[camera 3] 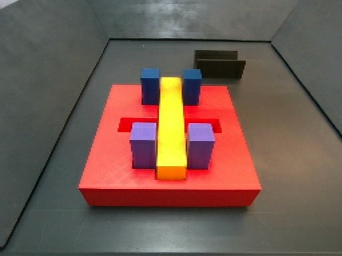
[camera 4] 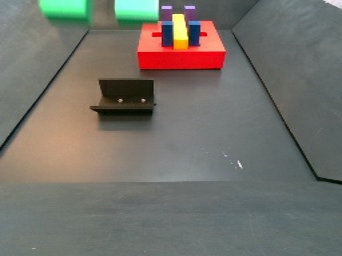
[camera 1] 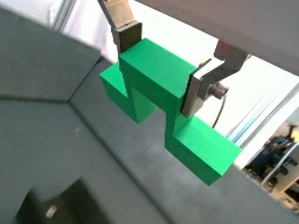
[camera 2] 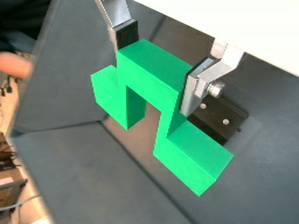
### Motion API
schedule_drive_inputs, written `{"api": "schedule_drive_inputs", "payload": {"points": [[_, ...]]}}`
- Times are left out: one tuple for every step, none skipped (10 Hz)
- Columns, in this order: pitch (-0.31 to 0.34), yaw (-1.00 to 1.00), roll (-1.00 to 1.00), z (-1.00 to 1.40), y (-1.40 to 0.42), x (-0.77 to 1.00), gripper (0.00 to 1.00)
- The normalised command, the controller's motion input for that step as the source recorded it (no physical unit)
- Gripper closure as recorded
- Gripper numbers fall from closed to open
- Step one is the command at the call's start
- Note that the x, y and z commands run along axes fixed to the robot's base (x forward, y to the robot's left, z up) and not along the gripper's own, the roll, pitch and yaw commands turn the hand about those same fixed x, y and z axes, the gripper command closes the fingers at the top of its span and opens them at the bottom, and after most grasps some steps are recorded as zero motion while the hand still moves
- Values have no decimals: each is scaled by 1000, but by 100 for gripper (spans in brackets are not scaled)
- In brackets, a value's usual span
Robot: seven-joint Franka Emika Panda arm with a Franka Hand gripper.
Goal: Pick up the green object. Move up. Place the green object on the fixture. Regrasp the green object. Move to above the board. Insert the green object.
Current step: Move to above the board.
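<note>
- Green object (camera 1: 163, 105): clamped by its central block between the gripper (camera 1: 172, 63) fingers in both wrist views (camera 2: 163, 109); both arms jut out sideways; it hangs high above the floor, at a side view's top edge (camera 4: 94, 9), left of the board (camera 4: 181, 55).
- Fixture (camera 4: 124, 98): on the floor, nearer than the board, bare.
- Board: carries yellow bar (camera 3: 171, 125), purple blocks (camera 3: 201, 145), blue blocks (camera 3: 151, 84); fixture (camera 3: 221, 65) behind its right corner.
</note>
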Motion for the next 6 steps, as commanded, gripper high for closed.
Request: {"api": "schedule_drive_inputs", "payload": {"points": [[69, -19, -5, 555, -18, 23, 100], [86, -12, 3, 322, -14, 31, 100], [119, -96, -1000, 267, -1400, -958, 100], [101, -86, -1000, 260, -1400, -998, 100], [90, -76, -1000, 258, -1400, -1046, 100], [93, -63, -1000, 238, -1400, -1071, 100]]}}
